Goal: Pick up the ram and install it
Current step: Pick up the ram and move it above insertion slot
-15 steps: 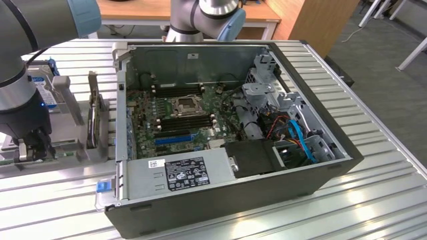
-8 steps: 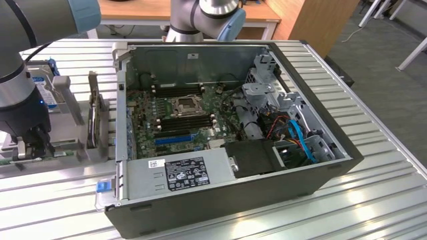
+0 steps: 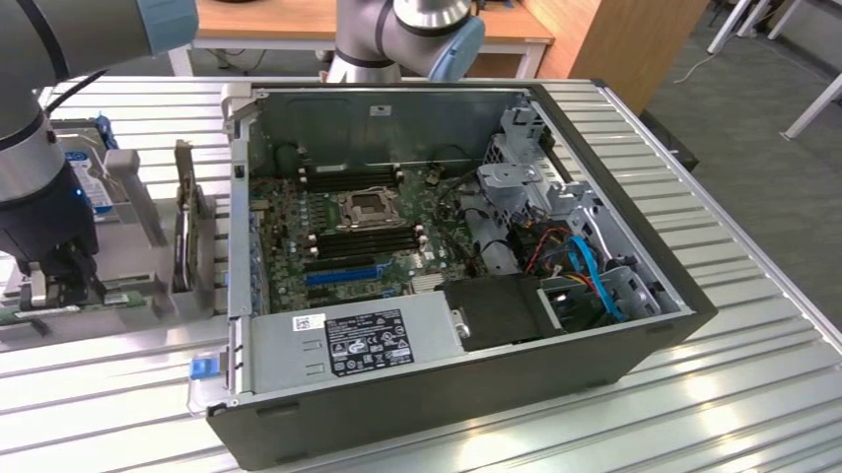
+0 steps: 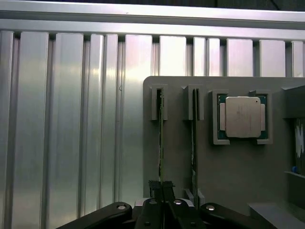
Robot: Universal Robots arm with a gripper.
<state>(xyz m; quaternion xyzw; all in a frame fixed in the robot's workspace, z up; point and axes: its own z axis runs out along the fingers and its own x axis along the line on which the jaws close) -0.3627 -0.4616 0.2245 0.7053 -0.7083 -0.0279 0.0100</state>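
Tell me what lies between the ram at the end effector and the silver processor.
In the wrist view, a second ram stick stands on edge between the ram held by the end effector and the processor; otherwise bare grey holder.

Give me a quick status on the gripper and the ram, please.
Gripper shut on the ram, seen edge-on. Ram standing in its slot in the grey holder. Second stick in the next slot, close alongside, not touching.

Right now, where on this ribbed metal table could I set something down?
Bare: ribbed aluminium table on the exterior view's right of the open black computer case. Crowded: that view's left, with grey parts holder and gripper shut on green ram stick.
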